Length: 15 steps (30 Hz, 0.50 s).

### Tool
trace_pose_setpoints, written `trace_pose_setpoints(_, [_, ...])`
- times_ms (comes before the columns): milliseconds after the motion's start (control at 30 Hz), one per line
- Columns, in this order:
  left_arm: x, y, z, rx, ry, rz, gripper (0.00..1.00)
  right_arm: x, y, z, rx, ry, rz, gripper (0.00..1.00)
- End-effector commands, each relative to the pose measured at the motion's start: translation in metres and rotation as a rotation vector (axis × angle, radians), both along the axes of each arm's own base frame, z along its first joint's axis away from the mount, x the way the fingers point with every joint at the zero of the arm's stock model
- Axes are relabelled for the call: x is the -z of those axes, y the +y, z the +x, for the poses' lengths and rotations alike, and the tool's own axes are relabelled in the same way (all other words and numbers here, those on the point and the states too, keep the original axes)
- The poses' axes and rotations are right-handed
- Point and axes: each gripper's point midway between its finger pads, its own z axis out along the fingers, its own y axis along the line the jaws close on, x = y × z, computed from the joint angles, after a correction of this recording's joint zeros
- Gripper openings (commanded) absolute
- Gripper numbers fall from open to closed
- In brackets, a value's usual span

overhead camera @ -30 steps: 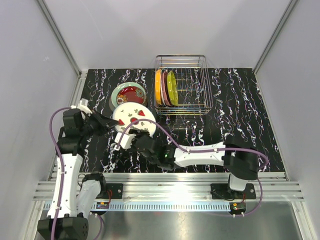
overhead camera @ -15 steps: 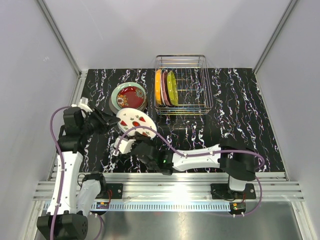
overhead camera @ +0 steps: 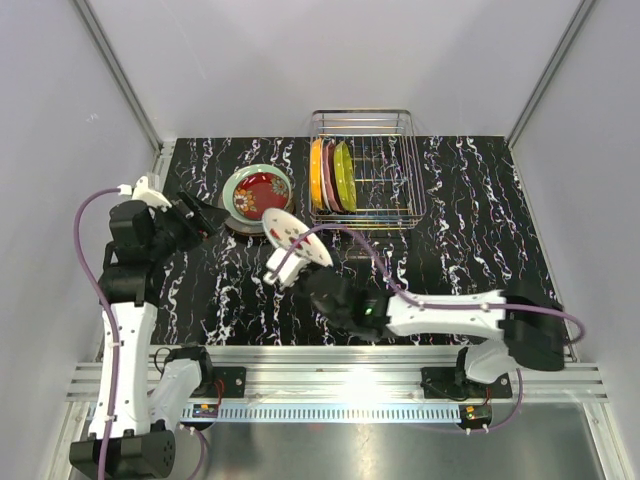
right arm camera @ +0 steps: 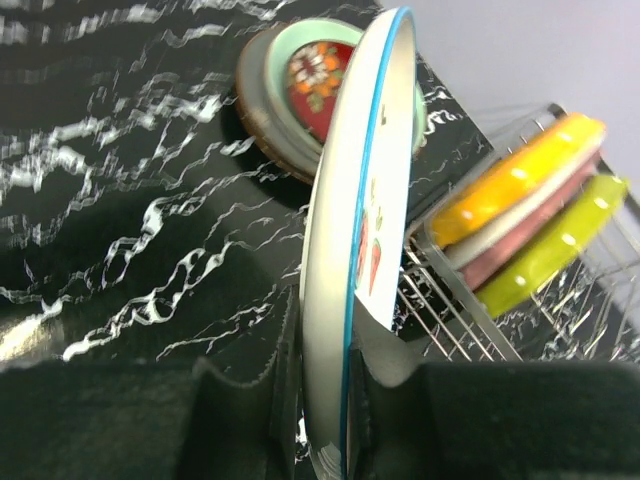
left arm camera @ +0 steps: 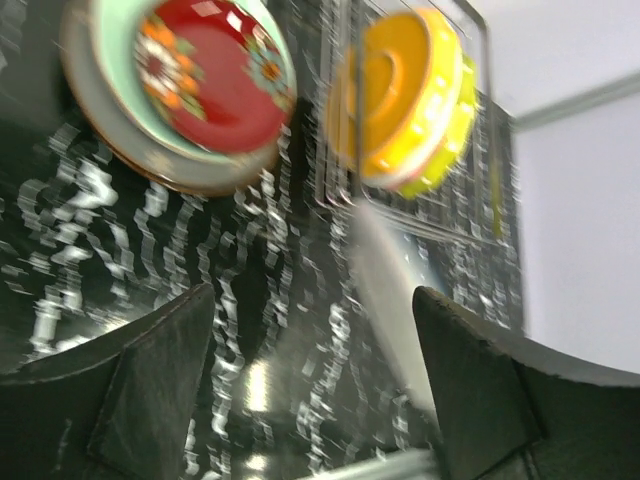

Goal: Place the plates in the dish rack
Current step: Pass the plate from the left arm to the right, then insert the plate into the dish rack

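Observation:
My right gripper (overhead camera: 288,266) (right arm camera: 325,400) is shut on the lower edge of a white plate with red motifs and a blue rim (overhead camera: 297,236) (right arm camera: 366,200). It holds the plate on edge above the table, just left of the dish rack's front. The wire dish rack (overhead camera: 392,203) (right arm camera: 452,322) holds three upright plates: orange (overhead camera: 316,172) (right arm camera: 520,178), pink (overhead camera: 328,176) and yellow-green (overhead camera: 344,174) (right arm camera: 553,254). A red floral plate (overhead camera: 262,190) (left arm camera: 212,82) tops a stack on the table. My left gripper (overhead camera: 207,219) (left arm camera: 315,385) stands open and holds nothing, left of that stack.
The black marbled tabletop (overhead camera: 470,230) is bounded by grey walls at the back and both sides. An aluminium rail (overhead camera: 350,375) runs along the near edge. The right arm's purple cable (overhead camera: 370,262) arcs over the table in front of the rack.
My left gripper opened, let go of the white plate and drew back to the left. My right gripper closed on the plate, tipped it upright and carried it right toward the rack.

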Motion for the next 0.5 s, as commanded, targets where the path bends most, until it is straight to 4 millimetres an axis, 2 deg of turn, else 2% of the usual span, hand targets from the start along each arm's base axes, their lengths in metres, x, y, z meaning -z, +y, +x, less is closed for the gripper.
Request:
trace_pose_setpoints(0, [-0.011,0.027,0.007,-0.091,-0.07,0.161,0.84,-0.098,-0.04,0.024,0.061,0.021,0.392,0.0])
trace_pose_setpoints(33, [-0.01,0.03,0.007,-0.1,-0.07,0.175,0.85,-0.109,-0.056,0.026,0.072,0.047,0.457,0.0])
trace_pose_setpoints(100, [-0.005,0.033,0.008,-0.109,-0.064,0.195,0.86,-0.121,-0.075,0.032,0.076,0.06,0.513,0.0])
trace_pose_setpoints(133, [-0.003,0.034,0.008,-0.11,-0.062,0.196,0.86,-0.122,-0.096,0.046,0.13,0.05,0.53,0.0])
trace_pose_setpoints(167, [-0.003,0.034,0.009,-0.112,-0.068,0.197,0.86,-0.138,-0.112,0.047,0.147,0.024,0.57,0.0])
trace_pose_setpoints(267, [0.004,0.038,0.013,-0.124,-0.083,0.214,0.88,-0.158,-0.161,0.07,0.249,-0.02,0.631,0.0])
trace_pose_setpoints(300, [0.014,0.039,0.014,-0.128,-0.069,0.222,0.89,-0.163,-0.169,0.074,0.252,-0.024,0.648,0.0])
trace_pose_setpoints(333, [0.019,0.04,0.015,-0.134,-0.064,0.226,0.9,-0.168,-0.192,0.088,0.313,-0.038,0.686,0.0])
trace_pose_setpoints(433, [0.037,0.043,0.017,-0.132,-0.033,0.244,0.91,-0.173,-0.211,0.105,0.339,0.0,0.775,0.0])
trace_pose_setpoints(467, [0.041,0.045,0.019,-0.137,-0.027,0.256,0.91,-0.171,-0.224,0.116,0.37,0.0,0.794,0.0])
